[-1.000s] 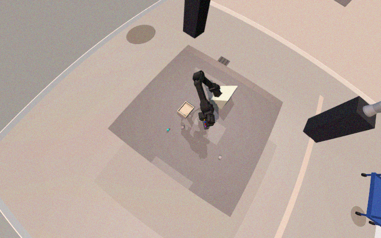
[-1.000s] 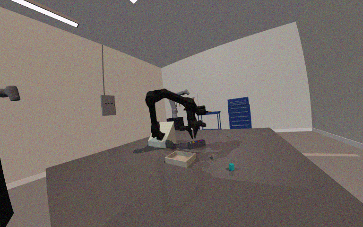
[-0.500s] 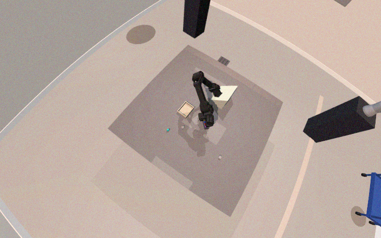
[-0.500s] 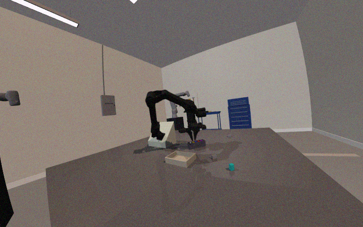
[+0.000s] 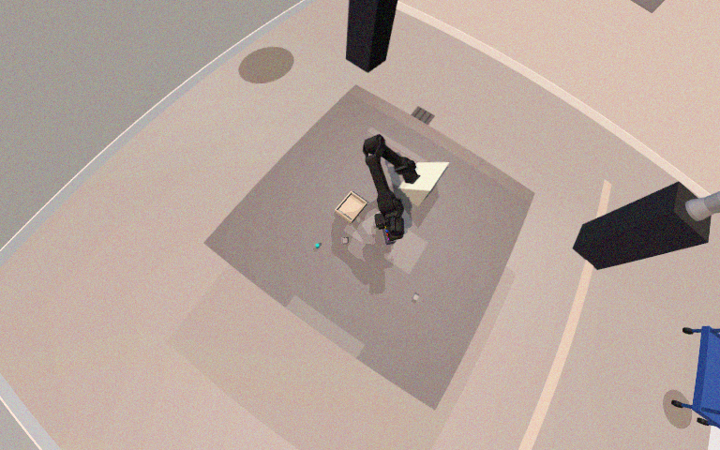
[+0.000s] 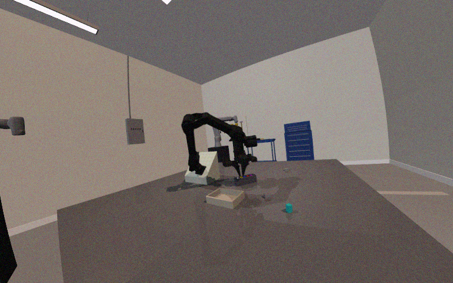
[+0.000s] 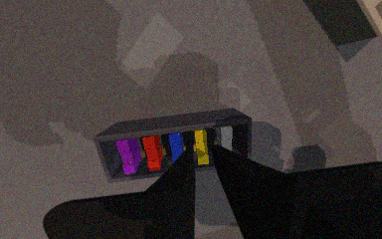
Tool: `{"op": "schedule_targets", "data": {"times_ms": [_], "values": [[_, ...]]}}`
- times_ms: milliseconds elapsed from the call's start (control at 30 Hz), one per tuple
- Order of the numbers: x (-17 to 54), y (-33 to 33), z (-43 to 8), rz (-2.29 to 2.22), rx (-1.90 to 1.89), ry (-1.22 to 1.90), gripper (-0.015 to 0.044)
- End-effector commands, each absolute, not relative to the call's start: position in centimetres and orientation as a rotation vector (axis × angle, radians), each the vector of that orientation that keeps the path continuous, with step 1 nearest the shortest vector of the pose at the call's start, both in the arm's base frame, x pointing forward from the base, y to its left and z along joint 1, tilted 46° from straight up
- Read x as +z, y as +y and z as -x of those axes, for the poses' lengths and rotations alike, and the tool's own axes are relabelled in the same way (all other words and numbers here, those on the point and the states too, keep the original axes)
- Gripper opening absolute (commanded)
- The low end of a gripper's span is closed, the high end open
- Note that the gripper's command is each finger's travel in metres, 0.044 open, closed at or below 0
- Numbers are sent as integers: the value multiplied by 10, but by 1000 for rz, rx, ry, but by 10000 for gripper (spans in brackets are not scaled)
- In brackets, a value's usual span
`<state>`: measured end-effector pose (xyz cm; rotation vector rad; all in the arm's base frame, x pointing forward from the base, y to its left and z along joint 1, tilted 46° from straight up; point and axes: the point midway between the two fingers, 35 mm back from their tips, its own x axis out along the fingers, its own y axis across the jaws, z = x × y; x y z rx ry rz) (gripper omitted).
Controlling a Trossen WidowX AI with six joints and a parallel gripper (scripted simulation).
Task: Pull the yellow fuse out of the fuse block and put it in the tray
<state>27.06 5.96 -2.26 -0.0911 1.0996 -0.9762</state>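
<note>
Seen from overhead: dark grey table [image 5: 307,312] on a beige floor. Black arm [image 5: 380,178] reaching from a cream wedge-shaped base [image 5: 424,177] toward the table's middle, gripper [image 5: 389,233] directly over a small block with coloured fuses [image 5: 388,236], mostly hidden beneath. Fingers too small to judge. Open tan tray [image 5: 351,206] just left of the arm, apart from it. Teal cylinder [image 5: 317,245] farther left. Small grey cube [image 5: 344,240] between cylinder and gripper; another [image 5: 415,297] lower right. Blue cart [image 5: 715,376] at the right edge.
</note>
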Motion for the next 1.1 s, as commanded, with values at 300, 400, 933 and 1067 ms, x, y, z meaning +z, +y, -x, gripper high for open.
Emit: {"op": "schedule_targets", "data": {"times_ms": [300,400,933,1067], "values": [[-29,52,-271,97,-975,1099,74],[-30,52,-271,97,-975,1099,74],[-29,53,-272,90,-976,1099,7],[-29,53,-272,90,-976,1099,0]]}}
